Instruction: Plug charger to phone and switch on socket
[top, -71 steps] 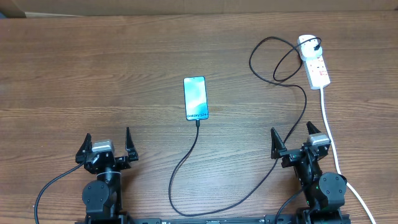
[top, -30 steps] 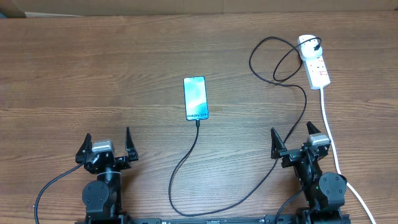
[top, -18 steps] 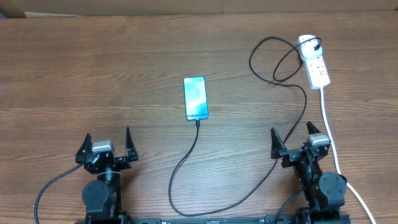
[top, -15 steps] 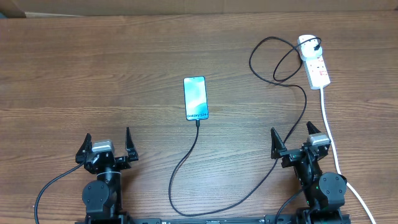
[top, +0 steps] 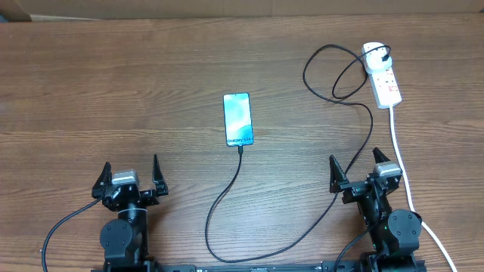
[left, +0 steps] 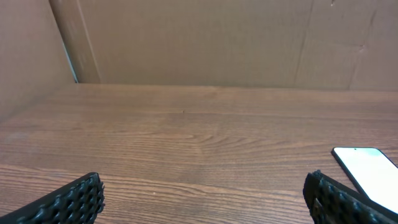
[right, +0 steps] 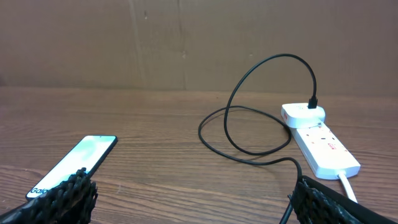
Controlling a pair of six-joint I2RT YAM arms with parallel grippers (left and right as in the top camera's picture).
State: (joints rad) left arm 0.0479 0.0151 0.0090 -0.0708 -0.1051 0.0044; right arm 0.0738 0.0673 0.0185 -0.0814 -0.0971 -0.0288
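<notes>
The broad brown wood-grain table (top: 113,75) carries everything, and most of its surface is bare. At its near edge sit the two black arms. The left gripper (top: 130,168) and the right gripper (top: 354,168) both have their jaws spread fully apart and hold nothing. Each is well apart from the task's things, a parked pose that suggests the handling is done or not begun.

The white elongated power strip with red markings, the socket (top: 383,79), lies at the far right, its thick white cord (top: 401,159) trailing back past the right arm. The slim black-edged smartphone with a light blue screen, the phone (top: 237,119), lies flat near the table's middle, its port end facing the arms, within easy reach.

The long thin black cable, the charger (top: 227,193), loops slackly from its black plug (top: 386,54), seated in the socket's far end, round to the phone's near edge, where the small tip (top: 240,149) appears inserted. Whether the red switch is on cannot be told.
</notes>
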